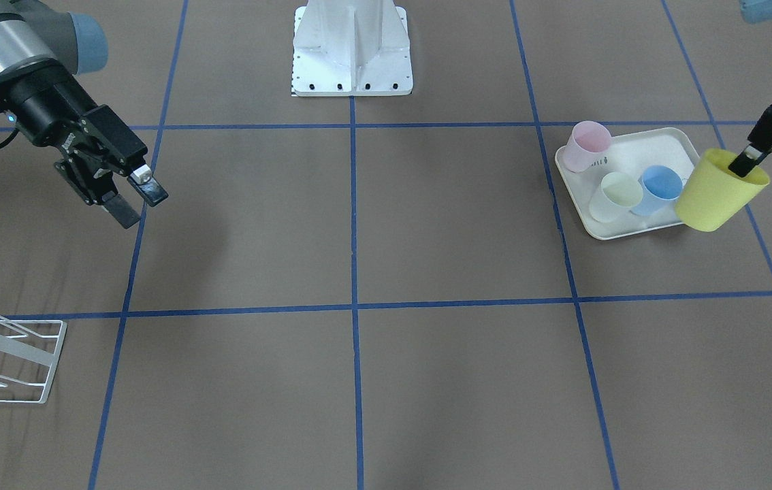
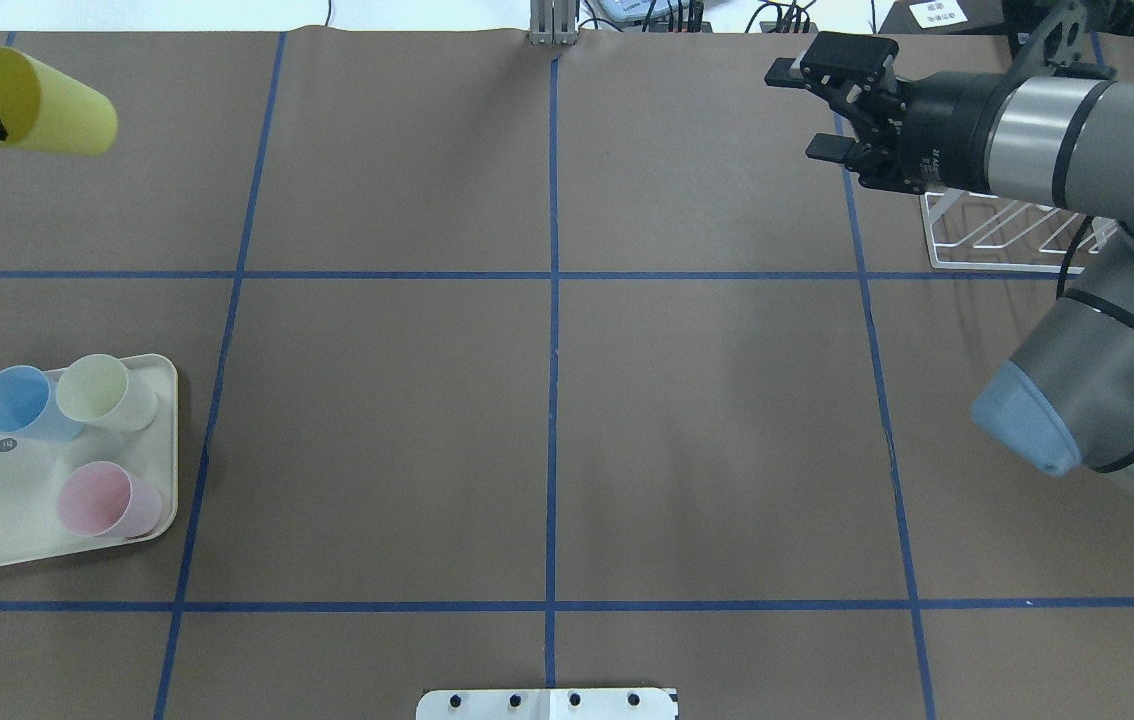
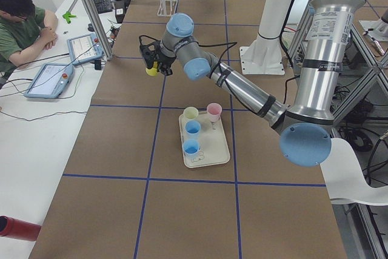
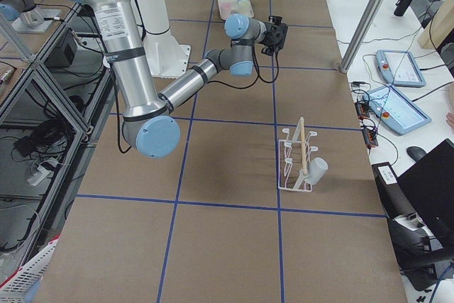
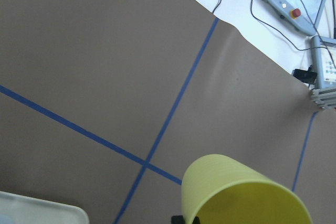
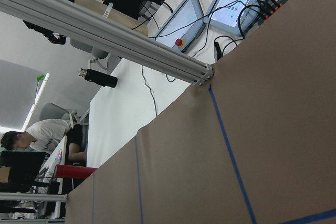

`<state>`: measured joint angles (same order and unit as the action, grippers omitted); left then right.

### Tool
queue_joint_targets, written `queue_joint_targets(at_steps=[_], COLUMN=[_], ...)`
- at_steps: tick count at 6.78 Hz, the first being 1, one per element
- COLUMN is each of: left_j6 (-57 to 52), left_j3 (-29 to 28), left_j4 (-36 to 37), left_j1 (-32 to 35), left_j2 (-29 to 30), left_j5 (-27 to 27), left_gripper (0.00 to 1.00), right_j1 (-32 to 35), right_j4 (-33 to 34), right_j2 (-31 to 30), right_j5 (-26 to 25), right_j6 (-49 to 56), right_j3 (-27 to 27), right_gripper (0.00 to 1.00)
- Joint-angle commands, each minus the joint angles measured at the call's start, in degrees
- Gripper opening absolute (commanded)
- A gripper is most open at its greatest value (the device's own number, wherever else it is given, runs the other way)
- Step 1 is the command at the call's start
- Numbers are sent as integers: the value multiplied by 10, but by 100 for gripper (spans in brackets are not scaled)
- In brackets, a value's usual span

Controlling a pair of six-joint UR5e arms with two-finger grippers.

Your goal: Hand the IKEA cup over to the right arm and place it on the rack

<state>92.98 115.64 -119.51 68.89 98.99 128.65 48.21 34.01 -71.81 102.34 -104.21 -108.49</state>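
Two grippers: my left gripper (image 1: 744, 163) pinches the rim of the yellow cup (image 1: 718, 194) with one finger inside the mouth. My right gripper (image 1: 142, 206) is empty, its jaws spread wide.
Cup position: it hangs tilted in the air over the far left corner of the desk (image 1: 440, 224), just beyond the tray (image 1: 658, 146).
Tray: it is cream and sits at the desk's left edge, carrying a pink cup (image 1: 587, 146), a pale green cup (image 1: 617, 196) and blue ones.
Rack: the white wire rack (image 1: 32, 320) stands at the desk's right edge, with one pale cup (image 4: 316, 169) already on it.
Step in hand: I judge it to be carrying the cup toward the hand-over, as the grippers are well apart.
Doing it well: I would meet over the desk's middle and present the cup's bare wall to the right jaws. I would close them below the rim, clear of the left fingers. The left should let go only once the right grip is firm.
Risk: a rim pinch may let the cup swing, so I would move slowly.
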Motion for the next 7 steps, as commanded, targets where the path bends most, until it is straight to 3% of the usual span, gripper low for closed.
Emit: queue_joint_targets(at_steps=[1,3,4,5,7], left_j6=[261,403,434,458,488], left_j3=[-3,-21,-29,-40,-79], left_j4=[-160,-288,-340,-397,-506], left_j1=[-113,-249,-313,-346,-399], left_j2=[34,71,84,84,117], left_j5=[-135,-297,-393,-439,-528], left_gripper=[0,0,0,0,0], right_j1=[-36,-54,-83,-108,-125], right_j4=[-11,-39,-104,-134,-141], right_j2=[30,64,67,66,64], right_j5=[-3,-13,-54,-86,-100], right_j6=[-56,-126,-184,-188,-188], right_j3=[-1,0,7,12,14], right_gripper=[100,100,100,100,100])
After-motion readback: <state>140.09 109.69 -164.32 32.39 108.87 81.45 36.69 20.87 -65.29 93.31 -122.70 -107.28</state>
